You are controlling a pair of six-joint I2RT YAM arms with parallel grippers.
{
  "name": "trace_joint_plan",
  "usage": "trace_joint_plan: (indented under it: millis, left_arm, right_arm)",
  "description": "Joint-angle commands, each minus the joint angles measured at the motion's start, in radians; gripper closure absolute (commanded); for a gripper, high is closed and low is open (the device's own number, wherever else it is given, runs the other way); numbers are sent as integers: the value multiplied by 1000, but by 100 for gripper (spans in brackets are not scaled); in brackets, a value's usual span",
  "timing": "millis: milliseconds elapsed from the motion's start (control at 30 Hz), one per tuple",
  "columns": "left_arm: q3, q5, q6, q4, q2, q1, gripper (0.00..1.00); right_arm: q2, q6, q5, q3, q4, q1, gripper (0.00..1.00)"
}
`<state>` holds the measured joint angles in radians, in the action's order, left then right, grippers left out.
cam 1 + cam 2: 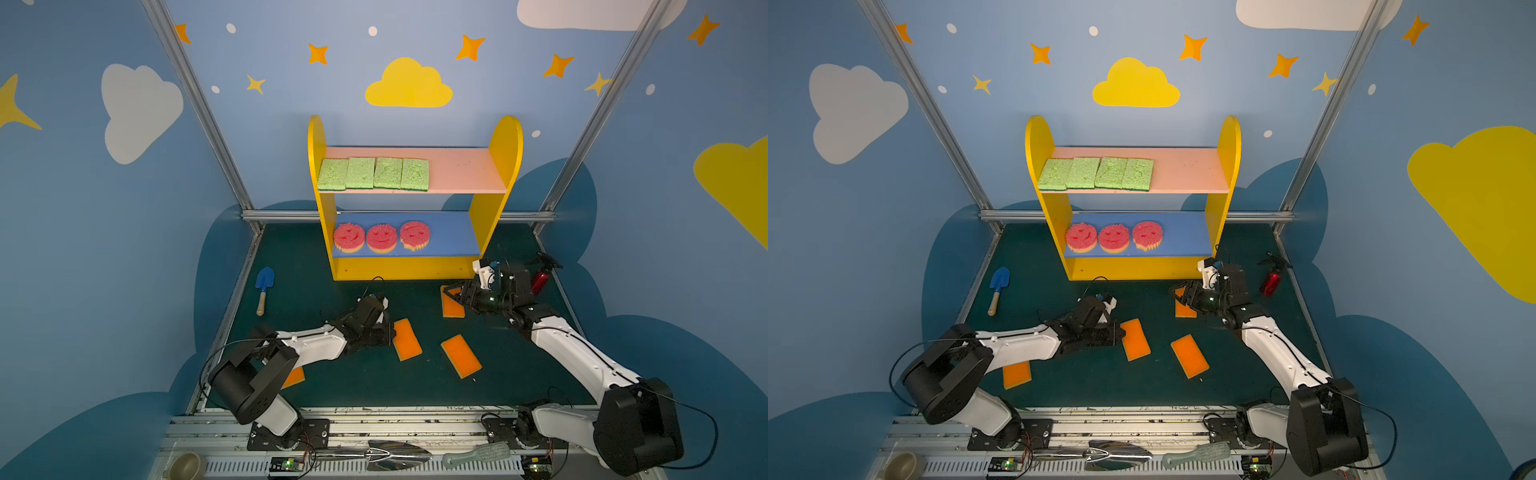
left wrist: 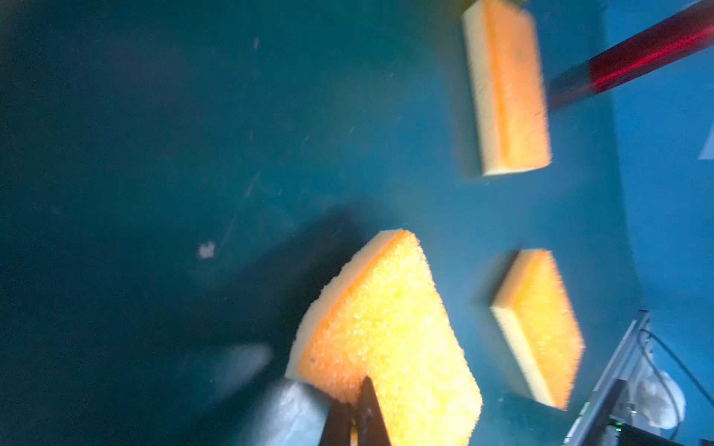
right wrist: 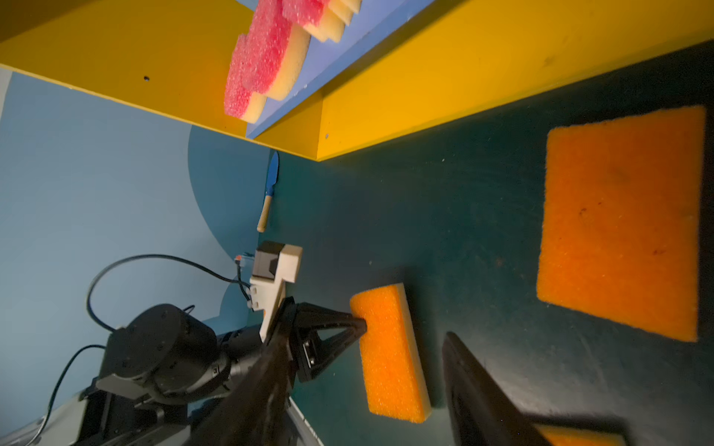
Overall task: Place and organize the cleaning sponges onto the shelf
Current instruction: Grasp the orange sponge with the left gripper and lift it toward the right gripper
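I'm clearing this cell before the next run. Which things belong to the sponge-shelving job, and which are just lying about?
Job: shelf; four green sponges on its pink board; three pink smiley sponges on the blue board; four orange sponges on the mat.
Lying about: blue toy trowel; red canister; metal trowel, brush and bowl by the front rail.

The orange sponge [image 2: 386, 340] is coarse porous foam, the tabletop [image 2: 154, 154] matt, the shelf [image 1: 505, 145] smoothly painted.
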<state>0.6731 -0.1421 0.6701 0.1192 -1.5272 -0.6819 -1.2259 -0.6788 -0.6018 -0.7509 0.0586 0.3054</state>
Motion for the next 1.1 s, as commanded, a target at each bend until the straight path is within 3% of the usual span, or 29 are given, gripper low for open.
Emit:
trace_joint_plan:
  millis: [0, 100, 233, 367, 700, 1067]
  left_arm:
    - [50, 4, -39, -87, 68, 30, 97]
    - [57, -12, -31, -101, 118, 71, 97]
    - [62, -118, -23, -95, 157, 155, 97]
    - [42, -187, 0, -66, 184, 223, 97]
    - [11, -339, 61, 58, 200, 301, 97]
    - [2, -393, 95, 127, 168, 340, 97]
  right_arm:
    - [12, -8, -98, 35, -58, 28, 36]
    - [-10, -3, -103, 48, -87, 75, 33]
    - [-71, -38, -155, 49, -186, 132, 33]
    - [-149, -55, -217, 1, -238, 182, 40]
    - [-289, -60, -289, -86, -297, 240, 41]
    - [-365, -105, -320, -121, -356, 251, 69]
